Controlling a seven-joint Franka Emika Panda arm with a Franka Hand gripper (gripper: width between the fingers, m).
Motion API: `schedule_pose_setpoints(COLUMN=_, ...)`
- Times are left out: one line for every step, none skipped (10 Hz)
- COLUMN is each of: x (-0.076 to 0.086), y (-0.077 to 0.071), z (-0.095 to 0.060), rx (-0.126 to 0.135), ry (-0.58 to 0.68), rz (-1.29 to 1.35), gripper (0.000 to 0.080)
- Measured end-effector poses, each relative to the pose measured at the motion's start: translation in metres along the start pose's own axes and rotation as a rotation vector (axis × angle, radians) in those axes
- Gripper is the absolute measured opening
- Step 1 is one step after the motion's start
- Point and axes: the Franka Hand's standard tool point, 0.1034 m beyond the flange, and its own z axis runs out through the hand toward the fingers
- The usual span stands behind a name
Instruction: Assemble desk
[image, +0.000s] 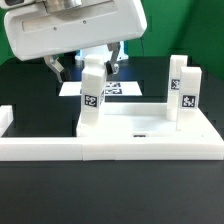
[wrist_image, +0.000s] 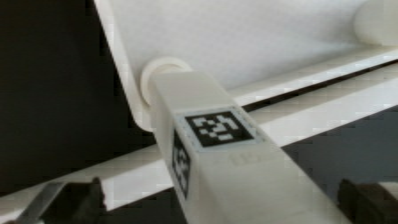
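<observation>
**Jaws spread over a standing leg, nothing gripped**

The gripper (image: 88, 68) hangs with its jaws wide apart and nothing pinched between them. Straight under the gap, a leg (image: 91, 96) stands upright on the desk top (image: 150, 133), its tag facing outward. In the wrist view the two dark fingertips (wrist_image: 68, 197) sit either side of that same leg (wrist_image: 217, 140), clear of its faces, so I'd say the jaws straddle it without touching.

The desk top lies upside-down-looking, raised rim up, just short of the long white border rail (image: 40, 150); my guess is the rail is there to brace it so it can't slide while a leg is worked into its corner. Off to one side of the jaws, well apart from them, two more legs (image: 183, 88) stand at the far corners, seemingly seated. Behind the jaws the marker board (image: 125, 88) lies flat on the black table (image: 30, 200).

Whether the leg under the jaws is fully seated I can't tell; open jaws centred on it suggest either a fresh release or a re-grip to twist it home.
</observation>
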Motion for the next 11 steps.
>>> schedule_pose_setpoints(x=0.0001, y=-0.0019, z=0.0023, rx=0.000, ry=-0.002, rz=-0.003, gripper=0.0649)
schedule_pose_setpoints(x=0.0010, y=0.0013, z=0.0057, rx=0.001, ry=-0.005, rz=-0.003, gripper=0.0649)
schedule_pose_setpoints(x=0.0017, y=0.0059, z=0.0073, rx=0.001, ry=-0.006, rz=0.013, gripper=0.0649)
schedule_pose_setpoints(x=0.0015, y=0.0042, z=0.0073, rx=0.001, ry=-0.006, rz=0.022, gripper=0.0602)
schedule_pose_setpoints(x=0.0012, y=0.0037, z=0.0078, rx=0.002, ry=-0.007, rz=0.037, gripper=0.0602)
schedule_pose_setpoints(x=0.0011, y=0.0035, z=0.0079, rx=0.002, ry=-0.007, rz=0.090, gripper=0.0427)
schedule_pose_setpoints(x=0.0015, y=0.0049, z=0.0076, rx=-0.001, ry=-0.005, rz=0.137, gripper=0.0427)
schedule_pose_setpoints(x=0.0022, y=0.0077, z=0.0070, rx=-0.004, ry=-0.002, rz=0.228, gripper=0.0306)
schedule_pose_setpoints(x=0.0021, y=0.0078, z=0.0072, rx=-0.005, ry=-0.002, rz=0.286, gripper=0.0303)
schedule_pose_setpoints(x=0.0024, y=0.0074, z=0.0074, rx=-0.005, ry=0.007, rz=0.355, gripper=0.0303)
schedule_pose_setpoints(x=0.0000, y=0.0064, z=0.0081, rx=-0.006, ry=0.042, rz=0.499, gripper=0.0302)
